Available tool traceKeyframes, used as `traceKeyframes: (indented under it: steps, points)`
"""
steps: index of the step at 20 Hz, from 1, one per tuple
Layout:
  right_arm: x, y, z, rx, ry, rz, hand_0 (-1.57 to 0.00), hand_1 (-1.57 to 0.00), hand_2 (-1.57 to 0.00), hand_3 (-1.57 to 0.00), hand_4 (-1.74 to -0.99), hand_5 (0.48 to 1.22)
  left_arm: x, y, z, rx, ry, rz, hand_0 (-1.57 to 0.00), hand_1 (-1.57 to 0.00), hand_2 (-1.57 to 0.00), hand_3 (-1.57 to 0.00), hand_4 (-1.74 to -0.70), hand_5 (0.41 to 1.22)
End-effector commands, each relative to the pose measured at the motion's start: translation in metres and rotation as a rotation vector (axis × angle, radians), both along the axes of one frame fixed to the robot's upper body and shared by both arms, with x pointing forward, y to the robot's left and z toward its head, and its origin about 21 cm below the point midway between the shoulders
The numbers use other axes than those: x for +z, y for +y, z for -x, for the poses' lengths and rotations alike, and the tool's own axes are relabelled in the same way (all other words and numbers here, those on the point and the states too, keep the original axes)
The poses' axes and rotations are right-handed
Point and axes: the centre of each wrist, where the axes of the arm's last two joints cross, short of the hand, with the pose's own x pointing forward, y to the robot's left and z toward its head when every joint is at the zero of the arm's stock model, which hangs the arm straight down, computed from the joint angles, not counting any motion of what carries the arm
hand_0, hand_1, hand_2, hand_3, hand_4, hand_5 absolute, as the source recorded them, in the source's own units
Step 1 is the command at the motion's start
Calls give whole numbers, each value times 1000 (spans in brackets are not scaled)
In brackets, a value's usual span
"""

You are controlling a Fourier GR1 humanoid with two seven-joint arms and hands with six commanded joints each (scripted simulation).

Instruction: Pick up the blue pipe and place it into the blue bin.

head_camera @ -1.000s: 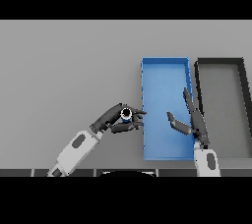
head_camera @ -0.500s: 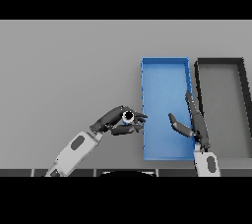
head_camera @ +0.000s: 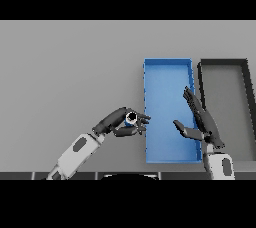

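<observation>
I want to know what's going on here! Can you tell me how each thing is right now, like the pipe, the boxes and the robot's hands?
blue pipe: held in the left hand, just left of the blue bin, not yet inside.
left hand: fingers curled round the pipe.
right hand: open, fingers straight, over the blue bin's right edge, holding nothing.
blue bin: upright on the table, nothing in it.
dark bin: right of the blue bin, nothing in it.

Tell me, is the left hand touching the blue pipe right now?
Touching. The head view shows the left hand with its fingers and thumb curled round the blue pipe, just left of the blue bin.
</observation>
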Motion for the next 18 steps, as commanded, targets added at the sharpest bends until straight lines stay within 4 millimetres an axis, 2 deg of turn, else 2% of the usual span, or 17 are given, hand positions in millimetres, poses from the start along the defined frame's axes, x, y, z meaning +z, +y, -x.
traceKeyframes:
  steps: [1,4,7,11,14,18]
  points:
    - [8,-1,-1,52,12,15,1,1,1,1,-1232,550,-1,0,-4,9,4,-17,-1571,-1571,-1571,-1440,-1730,1221]
    - [42,7,-8,205,-17,85,1,1,1,1,-1274,518,-6,1,-4,5,9,-20,-1571,-1571,-1571,-1440,-1731,1221]
    - [67,28,-14,343,-50,107,1,1,1,1,-1305,522,-2,0,-4,8,9,-18,-1571,-1571,-1571,-1439,-1732,1221]
    - [94,47,-20,478,-81,180,1,1,1,1,-1297,526,-2,-1,-4,7,-5,-35,-1571,-1571,-1571,-1435,-1732,1221]
    - [103,65,-33,555,-105,245,1,1,1,1,-1304,532,-4,-4,-8,6,17,-39,-1571,-1571,-1571,-1437,-1732,1221]
    - [109,91,-42,661,-116,263,1,1,1,1,-1260,531,-4,-4,-6,-18,-12,2,-1571,-1571,-1571,-1469,-1730,1221]
